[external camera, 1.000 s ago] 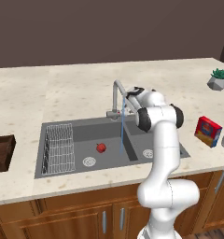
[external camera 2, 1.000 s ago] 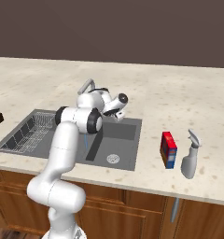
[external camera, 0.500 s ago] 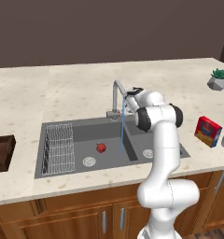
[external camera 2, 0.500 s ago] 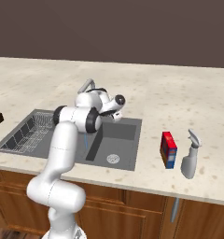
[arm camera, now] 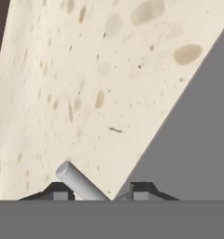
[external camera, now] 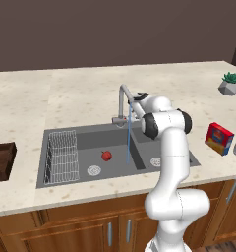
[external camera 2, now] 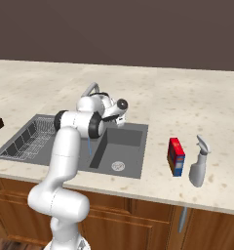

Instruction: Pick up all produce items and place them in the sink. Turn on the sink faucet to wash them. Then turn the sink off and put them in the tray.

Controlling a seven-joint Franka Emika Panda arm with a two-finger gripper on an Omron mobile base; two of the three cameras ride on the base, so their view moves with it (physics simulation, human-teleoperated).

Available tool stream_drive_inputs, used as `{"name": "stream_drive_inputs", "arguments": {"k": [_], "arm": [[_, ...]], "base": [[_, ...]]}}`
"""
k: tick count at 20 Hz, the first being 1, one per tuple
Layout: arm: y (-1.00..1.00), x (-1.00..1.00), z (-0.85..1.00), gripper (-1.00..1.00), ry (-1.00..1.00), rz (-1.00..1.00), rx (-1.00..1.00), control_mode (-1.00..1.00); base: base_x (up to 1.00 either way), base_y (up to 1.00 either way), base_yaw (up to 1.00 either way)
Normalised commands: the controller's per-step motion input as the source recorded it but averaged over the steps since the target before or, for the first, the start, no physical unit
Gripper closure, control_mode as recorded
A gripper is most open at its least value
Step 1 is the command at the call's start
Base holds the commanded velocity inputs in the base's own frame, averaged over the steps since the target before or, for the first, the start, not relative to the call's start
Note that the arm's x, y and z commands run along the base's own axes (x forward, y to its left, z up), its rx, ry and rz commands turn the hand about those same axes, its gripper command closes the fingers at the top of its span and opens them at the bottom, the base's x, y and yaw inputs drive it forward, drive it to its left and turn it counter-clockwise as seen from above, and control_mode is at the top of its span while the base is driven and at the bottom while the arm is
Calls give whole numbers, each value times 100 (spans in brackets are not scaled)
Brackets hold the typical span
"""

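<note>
Washing is underway: red fruit (external camera: 106,155) lies in sink (external camera: 85,134), water runs, gripper (arm camera: 101,195) narrowed around faucet lever (arm camera: 81,182); shut-off and tray (external camera: 2,160) remain.

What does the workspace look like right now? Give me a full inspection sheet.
Surface: speckled beige stone counter with a dark grey double-basin sink.
Job's things: small round red fruit in the left basin, beside the silver wire rack; thin blue stream falling from the slim silver-grey hooked faucet; dark brown wooden tray on the counter left of the sink, nothing seen in it.
Clutter: red, blue and yellow box, grey spray bottle, small potted plant.
End effector: at the faucet base, a grey rod between its fingertips; grip cannot be told.
Cables: nothing seen.
Surroundings: wooden cabinets below, dark wall behind.
</note>
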Motion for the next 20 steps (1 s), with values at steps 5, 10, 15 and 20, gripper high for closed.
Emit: {"name": "stream_drive_inputs", "arguments": {"k": [5, 10, 15, 20], "arm": [[-73, -9, 48, -100, 0, -1, 7, -100], [-69, -29, 82, -100, 0, 0, 16, -100], [-37, -42, 51, -100, 0, 4, 12, -100], [-2, -39, -33, -100, 1, 4, -6, -100]], "base": [[0, 0, 0], [0, 0, 0], [0, 0, 0], [0, 0, 0]]}}
